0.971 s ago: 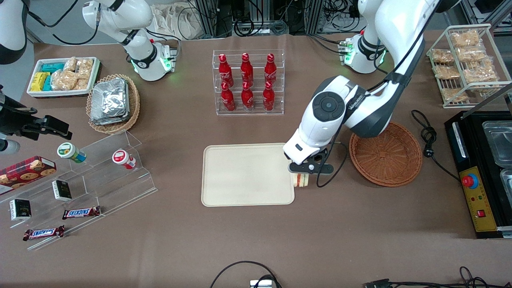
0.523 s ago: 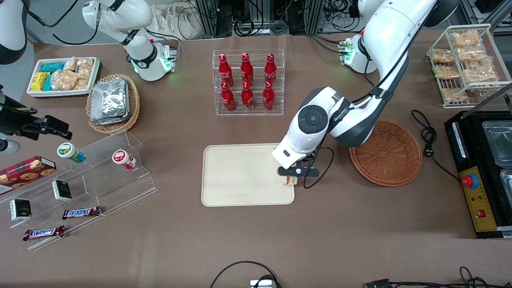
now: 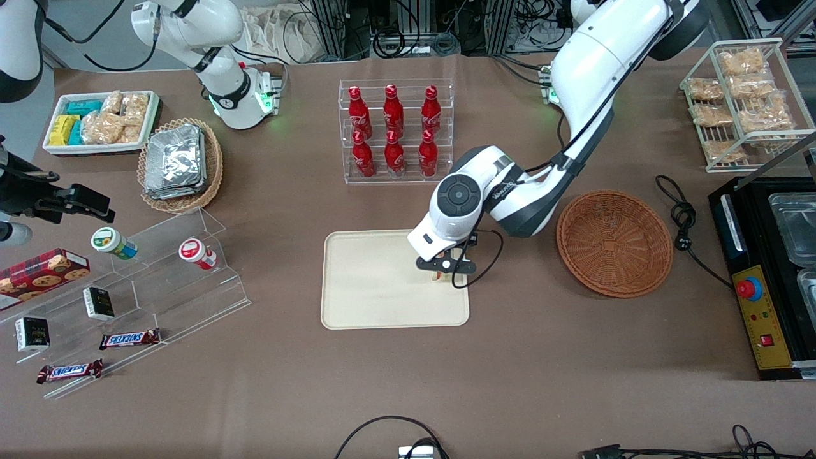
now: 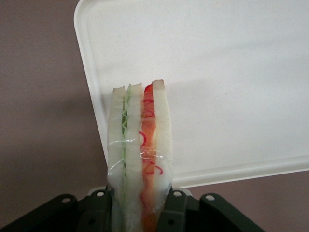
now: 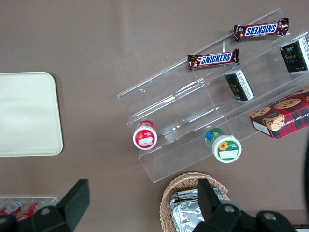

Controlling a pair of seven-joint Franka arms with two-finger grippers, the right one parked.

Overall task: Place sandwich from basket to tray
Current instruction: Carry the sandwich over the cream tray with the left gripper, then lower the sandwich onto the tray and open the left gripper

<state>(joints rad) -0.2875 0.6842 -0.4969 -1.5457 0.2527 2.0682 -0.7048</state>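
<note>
My left gripper (image 3: 440, 273) hangs above the cream-beige tray (image 3: 370, 287), over the part nearest the basket, and is shut on the sandwich (image 3: 438, 275). In the left wrist view the gripper (image 4: 140, 212) pinches the wrapped sandwich (image 4: 140, 154) by its bread sides, green and red-orange filling showing along the edge, with the tray (image 4: 231, 82) below it. The reddish-brown wicker basket (image 3: 614, 244) stands empty beside the tray, toward the working arm's end of the table.
A clear rack of red bottles (image 3: 395, 132) stands farther from the front camera than the tray. A stepped acrylic shelf (image 3: 146, 280) with snacks, a tan basket of foil packs (image 3: 180, 164) and a white snack bin (image 3: 102, 121) lie toward the parked arm's end. A wire rack (image 3: 743, 102) and a black box (image 3: 765, 274) lie past the basket.
My gripper has carried the sandwich from beside the tray's edge nearest the basket to over the tray itself, and the arm has uncovered the basket.
</note>
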